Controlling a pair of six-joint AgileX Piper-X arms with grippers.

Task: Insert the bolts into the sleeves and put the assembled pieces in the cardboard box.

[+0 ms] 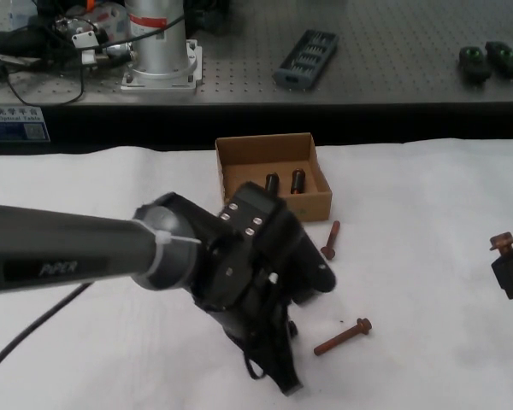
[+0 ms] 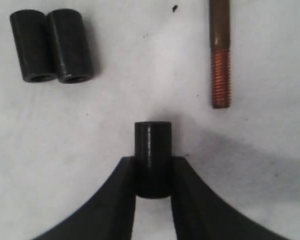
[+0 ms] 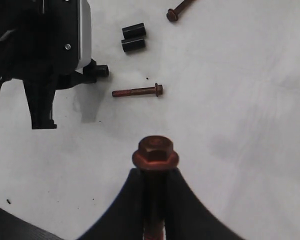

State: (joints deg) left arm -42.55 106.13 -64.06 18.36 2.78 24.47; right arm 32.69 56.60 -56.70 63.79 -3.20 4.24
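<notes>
The left tool (image 2: 153, 172) was clamped on a sleeve (image 2: 152, 142), the right tool (image 3: 155, 180) on a bolt (image 3: 155, 154). The two hung well apart, their axes not lined up.

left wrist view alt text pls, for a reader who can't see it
The left gripper holds a black sleeve between its two fingers over a white surface. Two more black sleeves lie side by side nearby, and a copper-coloured bolt shows its threaded end, apart.

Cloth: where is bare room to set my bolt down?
Bare cloth lies between the cardboard box and the right gripper, past the two loose bolts. Crowded around the left gripper: held sleeve, two loose sleeves.
</notes>
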